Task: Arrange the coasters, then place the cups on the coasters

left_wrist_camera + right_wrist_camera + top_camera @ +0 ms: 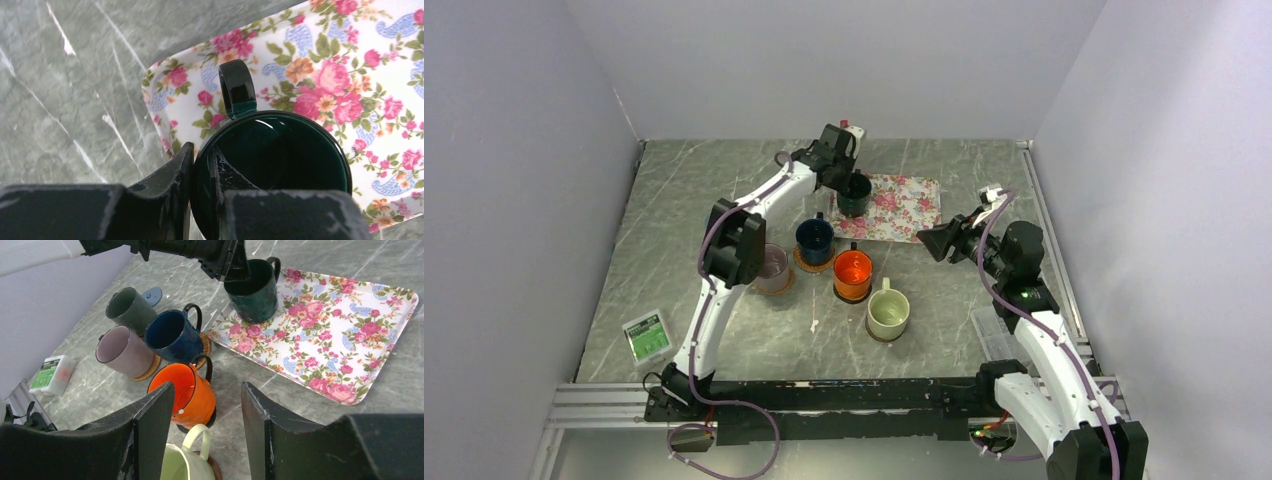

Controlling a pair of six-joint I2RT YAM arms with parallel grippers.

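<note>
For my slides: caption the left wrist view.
Left gripper pinching the dark green mug's rim over the floral mat.

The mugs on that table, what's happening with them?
The left tool is shut on the rim of the dark green mug, which is on the floral mat. The right tool hangs open and empty nearby. The mauve mug, navy mug, orange mug and cream mug sit on coasters.
</note>
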